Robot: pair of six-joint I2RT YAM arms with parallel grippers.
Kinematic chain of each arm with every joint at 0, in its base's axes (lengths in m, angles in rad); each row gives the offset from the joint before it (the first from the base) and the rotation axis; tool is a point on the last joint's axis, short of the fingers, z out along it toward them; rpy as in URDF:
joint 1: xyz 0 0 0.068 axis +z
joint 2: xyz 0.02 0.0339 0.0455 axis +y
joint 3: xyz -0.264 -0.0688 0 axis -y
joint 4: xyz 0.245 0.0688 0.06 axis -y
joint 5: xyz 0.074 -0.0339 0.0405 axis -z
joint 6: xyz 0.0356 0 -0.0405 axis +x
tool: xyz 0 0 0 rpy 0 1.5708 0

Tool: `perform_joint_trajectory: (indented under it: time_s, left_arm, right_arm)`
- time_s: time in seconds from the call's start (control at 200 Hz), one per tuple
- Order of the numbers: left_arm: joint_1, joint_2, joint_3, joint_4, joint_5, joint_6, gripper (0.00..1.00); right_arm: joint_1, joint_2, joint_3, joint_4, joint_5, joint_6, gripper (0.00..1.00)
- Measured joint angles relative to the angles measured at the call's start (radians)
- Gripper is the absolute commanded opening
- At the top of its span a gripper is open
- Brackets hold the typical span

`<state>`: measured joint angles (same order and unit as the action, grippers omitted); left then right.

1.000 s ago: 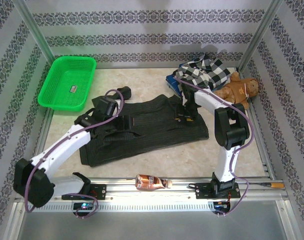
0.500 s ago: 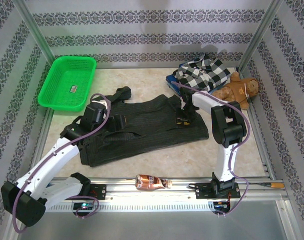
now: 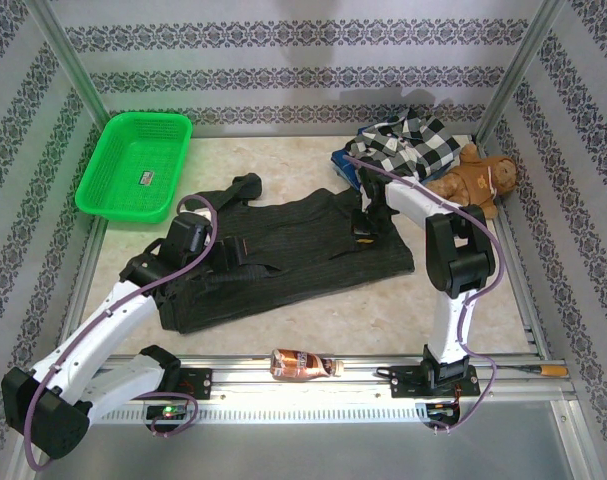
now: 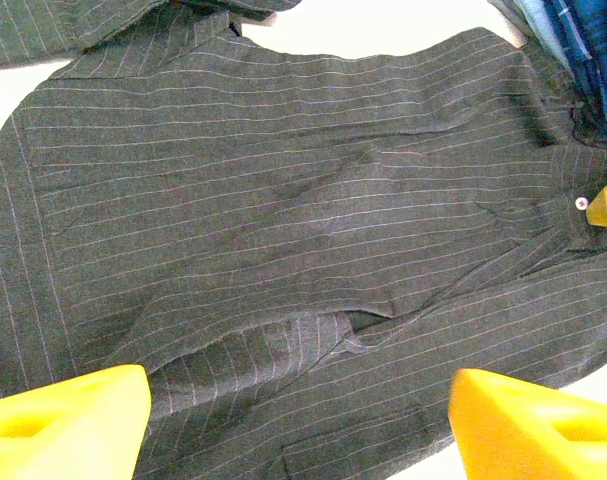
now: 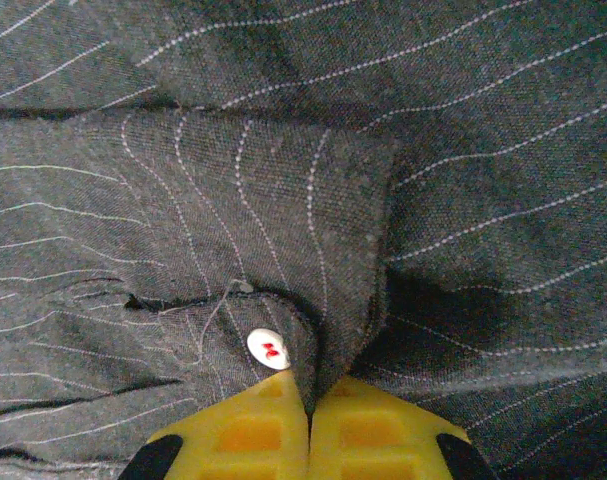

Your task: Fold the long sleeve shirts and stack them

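No writing can be read anywhere: the green basket (image 3: 133, 165) at the far left holds a small label (image 3: 144, 178) too tiny to make out, and the wrapper on the brown bottle (image 3: 301, 365) lying by the near rail is a blur. The dark pinstriped shirt (image 3: 293, 255) lies spread across the middle of the table (image 3: 283, 165), rumpled, with one sleeve reaching toward the basket. The left gripper (image 4: 295, 385) hovers over the shirt's left half, its yellow fingers (image 4: 73, 410) standing wide apart with nothing between them and the cloth below. The right gripper (image 5: 308, 395) is at the shirt's far right edge, its fingers pressed together on a fold of the cloth, just beside a white button (image 5: 268, 349) sewn with red thread. At the far right corner the checked shirt (image 3: 408, 145) lies crumpled on a blue garment (image 3: 348, 165), which is mostly hidden beneath it; a teddy bear (image 3: 478, 180) rests against that pile.
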<state>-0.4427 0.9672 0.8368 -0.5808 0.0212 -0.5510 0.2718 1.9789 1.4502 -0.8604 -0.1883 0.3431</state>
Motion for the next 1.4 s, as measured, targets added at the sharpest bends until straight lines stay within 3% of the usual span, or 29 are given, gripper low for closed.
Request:
perform_joint_trajectory:
  time_s: [0.245,0.615,0.989,1.404]
  left_arm:
    - [0.0,-0.019,-0.039,-0.003,0.0,-0.008,0.79]
    - [0.0,-0.047,-0.042,-0.01,0.0,-0.012,0.79]
    - [0.0,-0.053,-0.063,-0.014,-0.002,-0.03,0.79]
    - [0.001,-0.084,-0.072,-0.093,-0.125,-0.113,0.8]
  right_arm:
    - [-0.015,0.009,0.008,-0.016,-0.024,-0.026,0.26]
    - [-0.018,0.034,0.008,-0.019,-0.039,-0.032,0.28]
    - [-0.005,0.034,0.008,-0.029,-0.042,-0.03,0.0]
    - [-0.005,-0.077,0.188,-0.128,-0.06,-0.035,0.0]
